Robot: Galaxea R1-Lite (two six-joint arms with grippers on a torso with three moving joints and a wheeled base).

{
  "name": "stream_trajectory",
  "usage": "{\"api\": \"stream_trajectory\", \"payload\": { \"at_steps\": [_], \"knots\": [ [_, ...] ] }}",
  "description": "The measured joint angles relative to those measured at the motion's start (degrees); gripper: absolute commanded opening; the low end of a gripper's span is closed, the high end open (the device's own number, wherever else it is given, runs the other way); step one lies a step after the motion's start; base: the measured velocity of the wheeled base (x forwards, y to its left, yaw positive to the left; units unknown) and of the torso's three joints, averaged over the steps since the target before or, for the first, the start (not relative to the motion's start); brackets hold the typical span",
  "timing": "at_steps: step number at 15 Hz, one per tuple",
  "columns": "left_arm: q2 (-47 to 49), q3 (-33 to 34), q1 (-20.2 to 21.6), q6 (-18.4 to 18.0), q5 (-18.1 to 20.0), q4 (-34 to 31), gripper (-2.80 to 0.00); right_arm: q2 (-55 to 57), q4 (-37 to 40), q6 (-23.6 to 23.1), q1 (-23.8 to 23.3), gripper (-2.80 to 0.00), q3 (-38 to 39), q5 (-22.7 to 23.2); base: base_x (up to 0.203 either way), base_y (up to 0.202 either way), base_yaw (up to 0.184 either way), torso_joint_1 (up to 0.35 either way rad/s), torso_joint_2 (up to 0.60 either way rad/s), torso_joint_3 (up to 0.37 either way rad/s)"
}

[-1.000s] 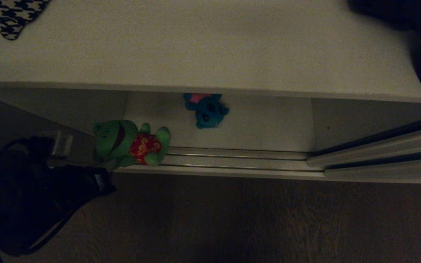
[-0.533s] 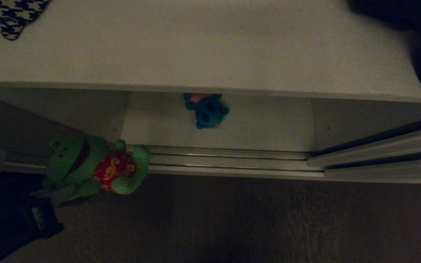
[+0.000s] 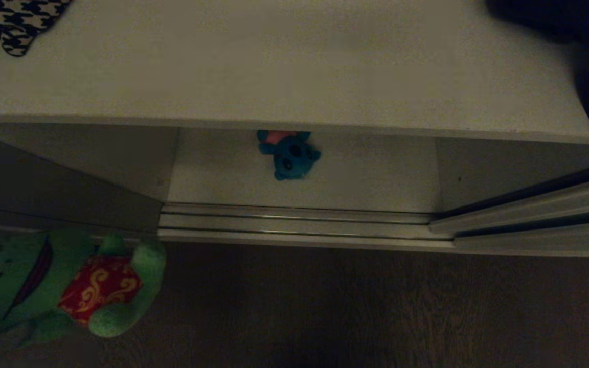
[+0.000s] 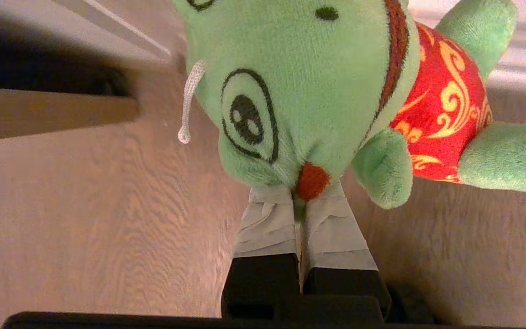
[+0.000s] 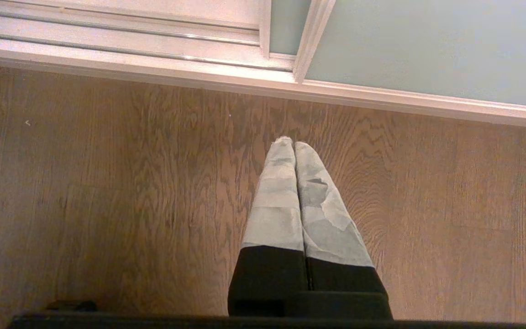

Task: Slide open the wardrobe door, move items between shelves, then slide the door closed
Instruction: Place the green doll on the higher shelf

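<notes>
Left tool (image 4: 297, 194) pinching side of green toy's (image 4: 318, 87) head

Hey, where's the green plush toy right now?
The green plush toy is at the head view's lower left, pinched by the left gripper above the wood floor, outside the wardrobe, left of the floor track.

One plush toy (image 3: 289, 153) lies on the lower shelf (image 3: 366, 174), beneath the upper shelf (image 3: 274, 66).
</notes>
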State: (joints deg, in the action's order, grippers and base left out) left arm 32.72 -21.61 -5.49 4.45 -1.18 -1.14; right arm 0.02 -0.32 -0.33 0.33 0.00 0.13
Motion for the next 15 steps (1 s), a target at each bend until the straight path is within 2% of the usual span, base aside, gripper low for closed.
{"api": "stream_trajectory", "payload": {
  "at_steps": [4,8,11,13,15],
  "knots": [
    [-12.64,1.7,2.99,-2.83,2.8,-6.33,-2.8,0.0,-0.01,0.0,0.0,-2.8,0.0,0.02,0.0,0.0,0.0,0.0,0.0,0.0],
    [-25.72,8.56,4.89,-5.06,3.07,-8.42,-2.8,0.0,-0.01,0.0,0.0,-2.8,0.0,0.02,0.0,0.0,0.0,0.0,0.0,0.0],
    [-30.84,15.05,5.35,-6.24,2.52,-6.04,-2.8,0.0,0.01,0.0,0.0,-2.8,0.0,0.02,0.0,0.0,0.0,0.0,0.0,0.0],
    [-32.06,19.32,5.38,-6.12,1.17,-0.92,-2.8,0.0,0.01,0.02,0.0,-2.8,0.0,0.02,0.0,0.0,0.0,0.0,0.0,0.0],
    [-32.63,20.92,5.39,-5.97,0.87,1.32,-2.8,0.0,0.0,0.01,0.0,-2.8,0.0,0.02,0.0,0.0,0.0,0.0,0.0,0.0]
  ]
}}
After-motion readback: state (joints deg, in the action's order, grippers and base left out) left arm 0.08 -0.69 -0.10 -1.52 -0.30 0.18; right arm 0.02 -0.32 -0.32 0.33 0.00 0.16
